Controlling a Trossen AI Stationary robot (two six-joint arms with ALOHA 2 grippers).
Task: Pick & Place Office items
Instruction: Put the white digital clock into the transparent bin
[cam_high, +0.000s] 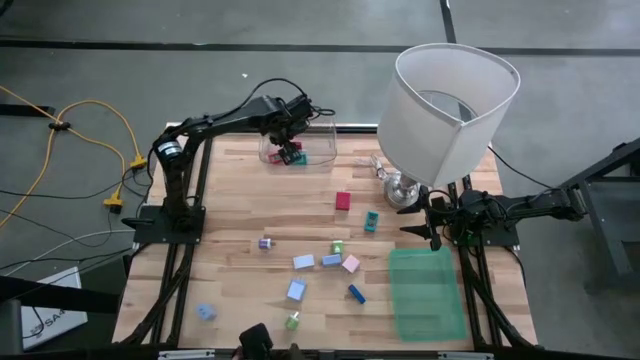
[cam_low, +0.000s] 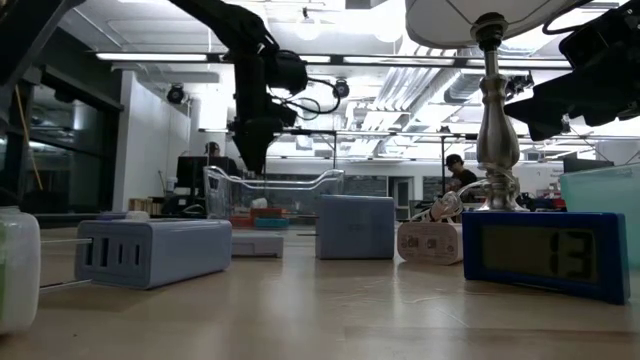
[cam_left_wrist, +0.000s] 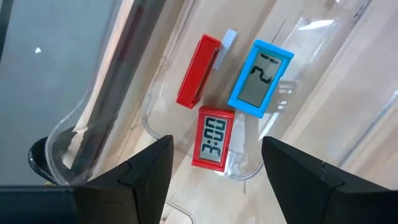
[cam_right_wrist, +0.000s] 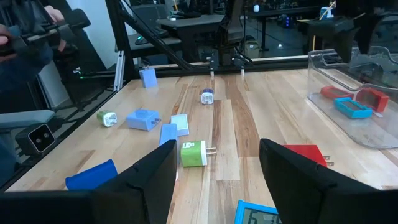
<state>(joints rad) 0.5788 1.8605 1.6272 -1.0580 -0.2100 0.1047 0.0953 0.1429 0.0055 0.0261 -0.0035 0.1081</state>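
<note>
Office items lie in two groups: three sit inside the clear bin (cam_high: 298, 148) at the far edge of the bench (cam_high: 240, 210), and the others are scattered over the bench's middle and near part. In the left wrist view the bin holds a red clock (cam_left_wrist: 211, 137) lying display-up, a blue clock (cam_left_wrist: 260, 78) also display-up beside it with its long axis tilted off the red one's, and a red block (cam_left_wrist: 199, 71) standing on its long edge, touching a small pale piece. The two clocks' long axes run roughly along the line of the left arm's reach. The left gripper (cam_left_wrist: 216, 168) hovers over the bin, jaws apart with nothing between them, the red clock showing in the gap.

Out on the bench lie a red block (cam_high: 343, 200), a teal piece (cam_high: 371, 221), a purple plug (cam_high: 265, 242), a green plug (cam_high: 337, 247), a light blue block (cam_high: 303, 262), a pink piece (cam_high: 351, 264), a dark blue block (cam_high: 357, 293) lying at a slant, and a pale blue piece (cam_high: 206, 311) well apart near the left corner.

The right gripper (cam_high: 433, 226) waits beside the base of the white lamp (cam_high: 450, 105), just past the green bin (cam_high: 427, 293), jaws apart and empty.
</note>
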